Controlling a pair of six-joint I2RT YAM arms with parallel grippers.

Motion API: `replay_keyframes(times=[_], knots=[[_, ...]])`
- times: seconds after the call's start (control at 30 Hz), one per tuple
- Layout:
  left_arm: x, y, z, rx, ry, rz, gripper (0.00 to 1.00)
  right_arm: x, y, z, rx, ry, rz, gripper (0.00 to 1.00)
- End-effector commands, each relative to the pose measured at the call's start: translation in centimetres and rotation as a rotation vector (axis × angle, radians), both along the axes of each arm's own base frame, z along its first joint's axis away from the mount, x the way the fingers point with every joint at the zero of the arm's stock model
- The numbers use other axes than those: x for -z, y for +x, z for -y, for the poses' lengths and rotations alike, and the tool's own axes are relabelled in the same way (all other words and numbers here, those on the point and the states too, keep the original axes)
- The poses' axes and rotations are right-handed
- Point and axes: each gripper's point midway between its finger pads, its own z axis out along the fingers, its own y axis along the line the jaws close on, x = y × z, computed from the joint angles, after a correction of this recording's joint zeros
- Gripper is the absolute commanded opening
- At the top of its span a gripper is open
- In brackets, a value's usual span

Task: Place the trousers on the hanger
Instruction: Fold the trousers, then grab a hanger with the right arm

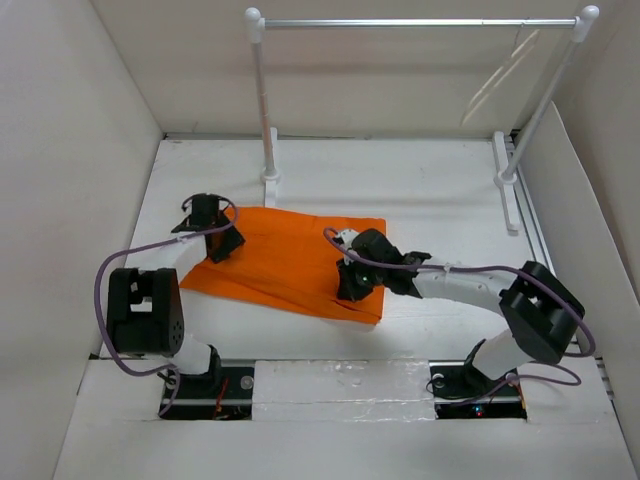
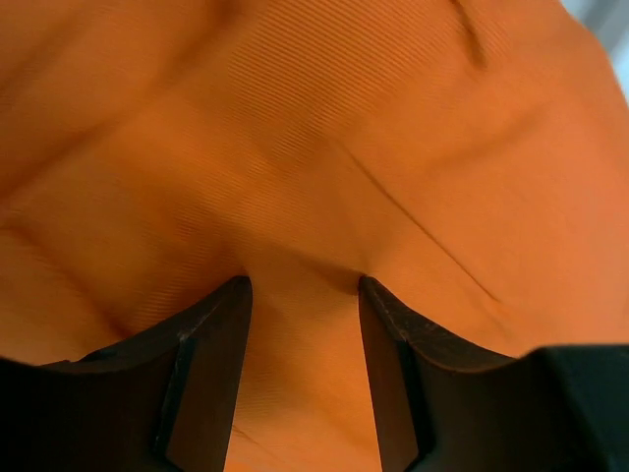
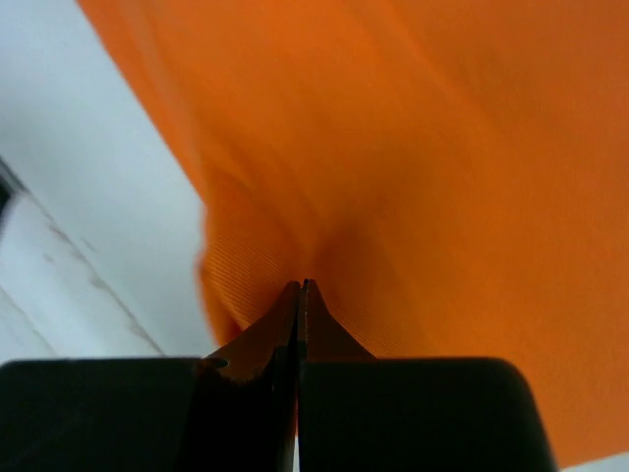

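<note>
The bright orange trousers (image 1: 290, 258) lie folded flat on the white table. My left gripper (image 1: 215, 238) is at their left edge. In the left wrist view, my left gripper (image 2: 305, 287) has its jaws apart, tips pressed into the cloth (image 2: 324, 147), with a ridge of cloth between them. My right gripper (image 1: 355, 280) is on the trousers' right front part. In the right wrist view, my right gripper (image 3: 302, 287) has its jaws closed tip to tip, pinching a pucker of orange cloth (image 3: 442, 177) near its edge. The thin cream-white hanger (image 1: 497, 82) hangs from the rack bar at the far right.
A rack with white posts (image 1: 262, 110) and a silver bar (image 1: 415, 22) stands at the back of the table; its feet (image 1: 508, 185) rest on the table top. White walls (image 1: 70, 150) enclose the left, right and back sides.
</note>
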Motion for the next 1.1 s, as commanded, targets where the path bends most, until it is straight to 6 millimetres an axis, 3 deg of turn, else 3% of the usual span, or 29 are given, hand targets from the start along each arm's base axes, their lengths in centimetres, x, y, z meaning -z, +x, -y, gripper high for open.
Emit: replay_keyframes(times=[0.0,0.1,0.13,0.2,0.23,0.27,0.3,0.37,0.4,0.43,0.53,0.57,0.6,0.63,0.67,0.73,0.77,0.8,0.83,0.87,0.9,0.93,0.97,1.0,1.03,1.07], knots=[[0.3,-1.3,-5.0,-0.208,-0.003,0.014,0.45,2.2,-1.4,1.0,-0.033,-0.042,-0.011,0.0],[2.3,-4.9,-7.0,-0.324,-0.038,-0.063,0.42,4.6,-3.0,2.4,-0.03,-0.091,-0.04,0.0],[2.5,-5.7,-8.2,-0.387,-0.049,-0.071,0.42,5.1,-3.4,2.8,-0.03,-0.096,-0.049,0.0],[2.0,-7.0,-8.7,-0.423,-0.056,-0.055,0.4,6.0,-4.1,3.6,-0.032,-0.111,-0.065,0.0],[1.6,-7.2,-8.7,-0.424,-0.057,-0.041,0.4,6.4,-4.4,4.4,-0.034,-0.146,-0.069,0.0],[-1.2,-6.6,-8.8,-0.429,-0.061,0.055,0.4,6.3,-4.6,5.3,-0.037,-0.18,-0.062,0.0],[-1.2,-6.6,-8.8,-0.429,-0.061,0.056,0.4,6.3,-4.6,5.3,-0.037,-0.181,-0.062,0.0],[-4.4,-5.5,-8.9,-0.423,-0.068,0.142,0.4,4.7,-4.2,6.2,-0.041,-0.211,-0.029,0.0],[-5.2,-5.1,-8.2,-0.394,-0.065,0.149,0.39,3.9,-3.7,6.6,-0.034,-0.214,-0.011,0.02],[-6.0,-4.5,-7.4,-0.358,-0.07,0.17,0.37,1.7,-3.3,6.8,-0.033,-0.208,0.035,0.13],[-9.1,-2.2,-4.1,-0.19,-0.118,0.267,0.18,-0.7,-1.4,8.3,0.025,-0.195,0.09,0.28],[-10.1,-1.5,-2.5,-0.118,-0.134,0.294,0.03,-1.7,-1.0,8.7,0.045,-0.169,0.107,0.28],[-10.9,-0.9,-1.3,-0.055,-0.146,0.317,0.0,-2.0,0.2,9.8,0.097,-0.157,0.104,0.29],[-11.5,-0.4,-0.1,-0.003,-0.144,0.333,0.0,-2.6,0.8,10.2,0.107,-0.138,0.106,0.14],[-12.5,0.5,1.1,0.045,-0.135,0.355,0.0,-5.1,2.3,10.1,0.132,-0.095,0.149,0.0],[-13.4,1.1,4.8,0.166,-0.067,0.378,0.0,-9.6,5.5,10.8,0.184,-0.012,0.222,0.0],[-14.2,1.6,7.8,0.246,-0.012,0.385,0.0,-15.4,8.4,11.3,0.243,0.065,0.331,0.0],[-14.7,2.5,7.5,0.224,0.012,0.389,0.0,-18.7,9.1,10.9,0.247,0.108,0.392,0.0],[-15.2,1.7,11.5,0.34,0.034,0.401,0.0,-22.2,11.1,12.3,0.304,0.143,0.465,0.0],[-16.7,2.4,13.7,0.384,0.047,0.428,0.0,-25.3,12.2,13.3,0.34,0.167,0.526,0.0],[-17.2,2.4,14.9,0.401,0.083,0.441,0.0,-30.9,13.6,14.3,0.386,0.215,0.624,0.0],[-17.7,1.2,18.0,0.481,0.076,0.46,0.0,-33.0,14.4,15.4,0.42,0.223,0.653,0.15],[-18.1,1.0,19.4,0.522,0.074,0.474,0.0,-34.8,15.9,18.1,0.493,0.226,0.685,0.25],[-18.5,0.5,20.8,0.557,0.052,0.495,0.0,-37.9,17.1,19.3,0.525,0.257,0.727,0.32],[-18.5,-0.8,22.6,0.607,0.034,0.502,0.0,-38.9,17.6,19.9,0.537,0.301,0.706,0.47],[-18.2,-1.6,23.3,0.629,0.024,0.5,0.03,-39.7,18.7,22.5,0.606,0.305,0.714,0.54]])
